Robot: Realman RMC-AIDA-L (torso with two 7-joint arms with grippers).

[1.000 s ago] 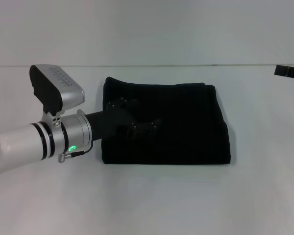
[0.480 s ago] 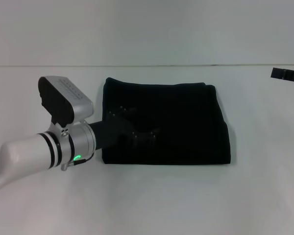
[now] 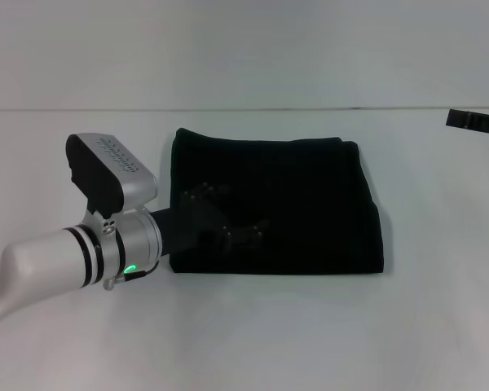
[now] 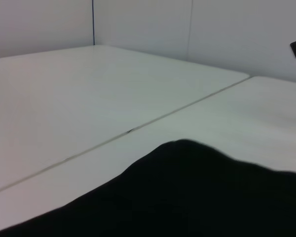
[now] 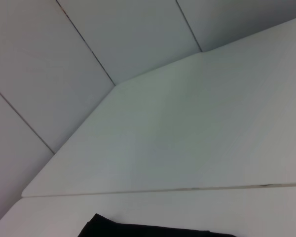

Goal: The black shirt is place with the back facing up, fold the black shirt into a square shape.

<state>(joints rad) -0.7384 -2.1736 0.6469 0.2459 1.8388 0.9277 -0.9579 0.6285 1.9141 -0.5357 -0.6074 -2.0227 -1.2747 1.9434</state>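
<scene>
The black shirt (image 3: pixel 293 208), folded into a near-square, lies mid-worktop (image 3: pixel 269 326) as the left gripper (image 3: pixel 244 232) hovers over its left part, jaws' state unclear; the right gripper (image 3: pixel 477 122) sits far right.

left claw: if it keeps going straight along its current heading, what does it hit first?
The left claw points toward the robot's right, low over the black shirt. Going straight on, it would most likely drag across the shirt's folded top first; its height above the cloth is unclear.
</scene>
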